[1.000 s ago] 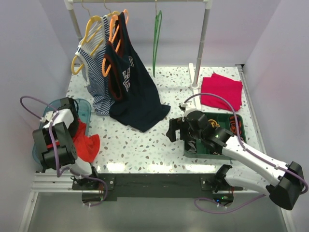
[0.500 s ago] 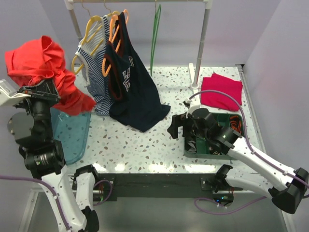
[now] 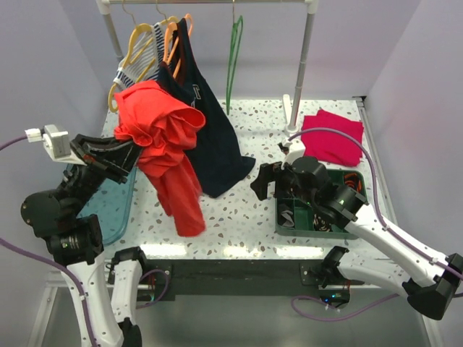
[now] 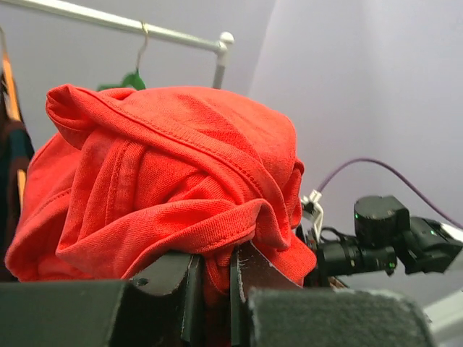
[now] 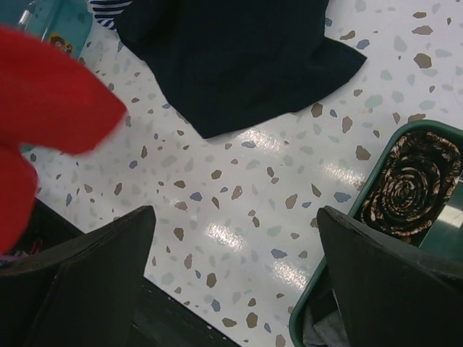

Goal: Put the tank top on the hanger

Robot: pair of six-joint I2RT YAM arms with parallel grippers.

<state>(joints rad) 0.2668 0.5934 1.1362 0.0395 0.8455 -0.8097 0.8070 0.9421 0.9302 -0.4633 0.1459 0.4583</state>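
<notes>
red tank top (image 3: pixel 163 137) held up over the left of the bench (image 3: pixel 239 213)
left tool (image 4: pixel 213 278) is clamped on a bunched fold of it, the cloth dangling; the green hanger (image 3: pixel 233 58) hangs on the far rail (image 4: pixel 87 16), well apart. right tool (image 5: pixel 231 267) gapes wide.

Red tank top (image 3: pixel 163 137) aloft in left fingers (image 3: pixel 119 154), green hanger (image 3: pixel 231 69) on rail (image 3: pixel 210 2)

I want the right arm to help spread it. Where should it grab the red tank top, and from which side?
Probably the loose lower end of the tank top, approached from the robot's right. The left gripper pinches the bunched upper part, so that tail hangs free and narrow, on the side nearest the open right gripper.
</notes>
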